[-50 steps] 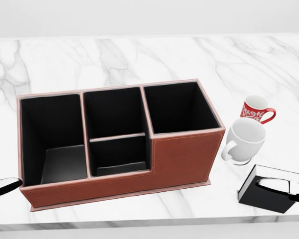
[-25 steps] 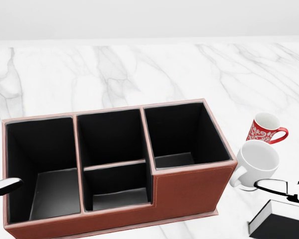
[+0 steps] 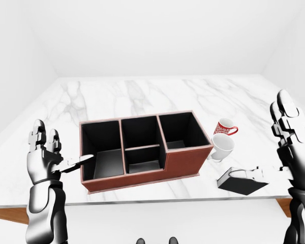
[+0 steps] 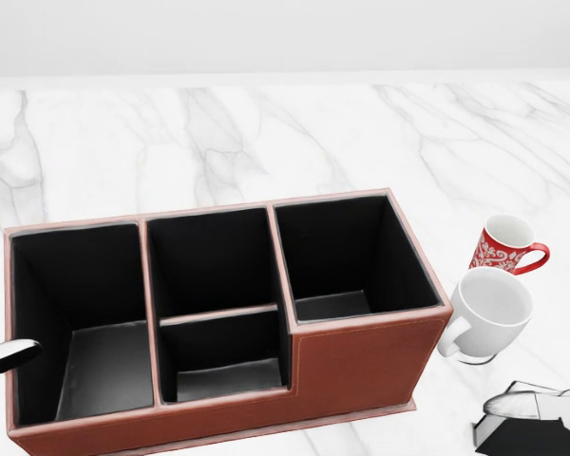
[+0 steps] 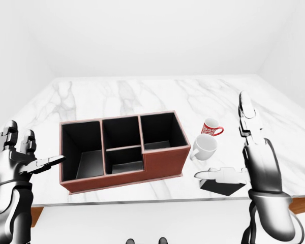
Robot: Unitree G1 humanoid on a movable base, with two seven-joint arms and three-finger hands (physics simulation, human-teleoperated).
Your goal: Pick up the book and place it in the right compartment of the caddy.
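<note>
On the marble bench [image 3: 142, 96], in the left-eye view, a brown caddy [image 3: 185, 161] with black-lined compartments stands near the bench's near edge. It has one large compartment at the left, a middle section split into a far and a near part, and one compartment at the right; all show only their dark lining. Just right of the caddy stand a white mug [image 3: 222, 147] and, beyond it, a red patterned mug [image 3: 225, 126]. The black book [image 3: 241, 182] lies flat on the bench to the right of the caddy and nearer than the mugs, well apart from the caddy. The left hand [image 3: 47, 160] is raised at the caddy's left end, fingers spread wide and upright, one finger pointing toward the caddy's left wall; it holds nothing. The right hand [image 3: 290, 134] stands upright at the right edge, fingers extended and apart, one finger reaching out over the book's top.

From the head view, the caddy fills the lower half of the picture, and the book shows only as a dark corner at the bottom right beneath a pale finger of the right hand. Whether that finger touches the book I cannot tell.

Seen by the right eye, the right hand's palm stays open, with nothing gripped.
</note>
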